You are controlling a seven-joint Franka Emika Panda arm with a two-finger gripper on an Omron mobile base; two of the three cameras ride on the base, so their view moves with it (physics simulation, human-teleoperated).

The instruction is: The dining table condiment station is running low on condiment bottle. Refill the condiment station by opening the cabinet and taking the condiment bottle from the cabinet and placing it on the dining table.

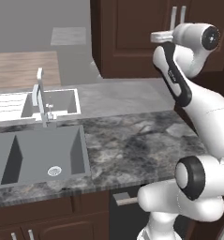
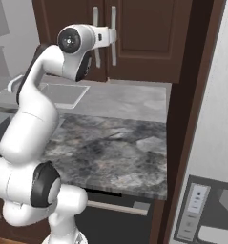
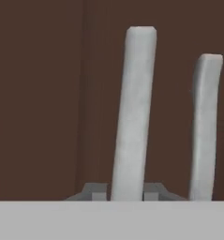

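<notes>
You have the gripper (image 3: 126, 192) closed on a cabinet handle (image 3: 133, 112). In the hand view the 2 fingertips (image 3: 95, 191) sit tight against either side of that silver bar, about halfway up it, and the second bar (image 3: 206, 126) stands just beside it, untouched. Both bars rise against the dark brown door.

From the right base view you see the arm reaching up and forward, the hand (image 2: 103, 36) level with about the middle of the 2 handles (image 2: 113, 35) where the doors of the cabinet (image 2: 139, 38) meet. The doors look closed, flush with each other. The left base view shows the same reach, the hand (image 1: 162, 36) meeting the handles (image 1: 178, 14) above the grey stone counter (image 1: 127, 140).

To your left on that counter lie a sink (image 1: 38, 157) and a tap (image 1: 41, 96). Below the counter edge a dark drawer front with a long bar pull (image 2: 113, 207) faces the base.

You cannot see the bottle, since nothing inside the cabinet is exposed.
</notes>
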